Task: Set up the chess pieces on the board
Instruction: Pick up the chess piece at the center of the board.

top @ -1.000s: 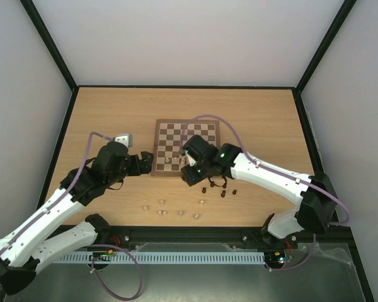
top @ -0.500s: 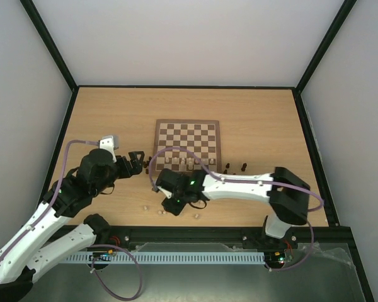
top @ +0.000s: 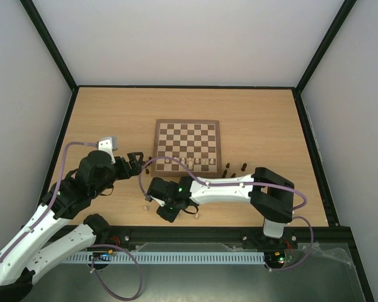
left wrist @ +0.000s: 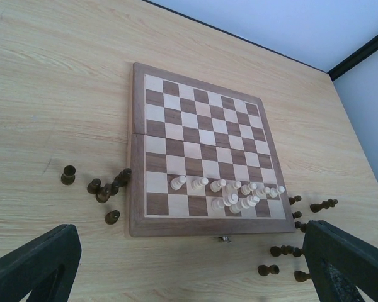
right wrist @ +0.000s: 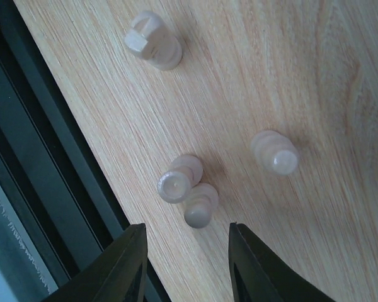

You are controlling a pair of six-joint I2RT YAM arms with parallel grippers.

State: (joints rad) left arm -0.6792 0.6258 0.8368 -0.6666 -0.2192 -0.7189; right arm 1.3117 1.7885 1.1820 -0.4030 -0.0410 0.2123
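The right tool (right wrist: 186,246) hangs open and empty over two apparently touching pale chess pieces (right wrist: 179,179) by the near edge of the tabletop (right wrist: 290,75), short of the board (left wrist: 201,225). Closing here may pinch both or flick one onto the black rail (right wrist: 44,157). The left tool (left wrist: 189,251) gapes wide and empty above the smooth light-wood surface, with white walls (top: 189,38) around.

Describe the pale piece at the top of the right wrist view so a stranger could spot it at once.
Look at the tabletop beside its dark front rail. Loose there are a touching pair, a lone one and the target piece. Only its top is angular, with flat slanted facets.
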